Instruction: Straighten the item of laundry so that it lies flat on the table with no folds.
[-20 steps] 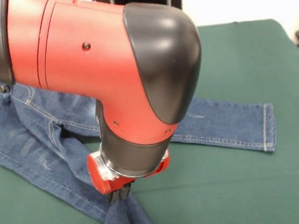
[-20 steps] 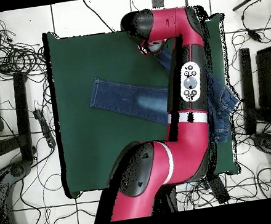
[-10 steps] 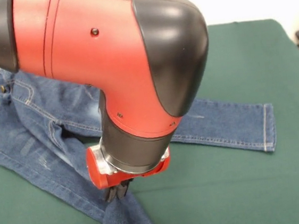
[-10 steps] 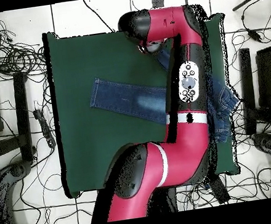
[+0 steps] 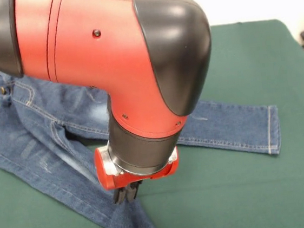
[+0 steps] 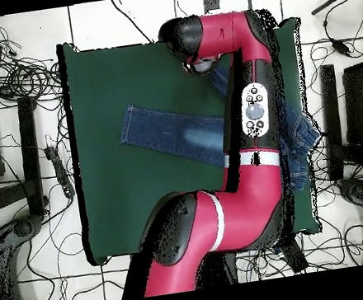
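From the front, my small dark gripper (image 5: 127, 195) hung below the red wrist flange of my red and black arm (image 5: 108, 58), with its tips close together and touching the blue denim jeans (image 5: 42, 153). The fabric rose in a slight ridge right under the tips, but I could not tell whether they actually pinched it. One leg ran from the waist at the left edge down to the bottom edge, passing directly beneath my gripper. The other leg lay flat and straight towards the right, its hemmed cuff (image 5: 272, 129) well apart from my gripper. Between the two legs, near the crotch, the denim was bunched and folded. All of it rested on the dark green cloth-topped table (image 5: 255, 59).

From overhead, my arm (image 6: 253, 130) crossed the right half of the table (image 6: 99, 135) and hid much of the jeans (image 6: 174, 134). The straight leg stretched leftward from under my arm, faded pale at the thigh. The waist end was crumpled by the table's right edge. My gripper itself was hidden under the wrist near the table's top edge.
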Controlling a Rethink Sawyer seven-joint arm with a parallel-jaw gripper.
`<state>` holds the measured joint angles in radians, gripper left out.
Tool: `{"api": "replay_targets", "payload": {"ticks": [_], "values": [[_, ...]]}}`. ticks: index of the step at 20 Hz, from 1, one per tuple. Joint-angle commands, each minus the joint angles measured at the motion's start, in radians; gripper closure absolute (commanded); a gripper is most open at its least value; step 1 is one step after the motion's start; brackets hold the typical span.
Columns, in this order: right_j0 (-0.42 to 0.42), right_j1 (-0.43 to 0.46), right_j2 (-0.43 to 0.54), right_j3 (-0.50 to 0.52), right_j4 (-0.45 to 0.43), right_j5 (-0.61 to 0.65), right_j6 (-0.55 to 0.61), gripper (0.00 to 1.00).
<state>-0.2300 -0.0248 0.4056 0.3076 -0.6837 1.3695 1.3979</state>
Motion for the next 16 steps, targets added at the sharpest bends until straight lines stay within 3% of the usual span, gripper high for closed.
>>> {"api": "replay_targets", "payload": {"ticks": [1,16], "values": [[0.039,0.007,-0.032,0.219,0.071,-0.090,0.346,1.00],[0.072,-0.012,-0.123,0.281,0.153,-0.128,0.447,1.00]]}}
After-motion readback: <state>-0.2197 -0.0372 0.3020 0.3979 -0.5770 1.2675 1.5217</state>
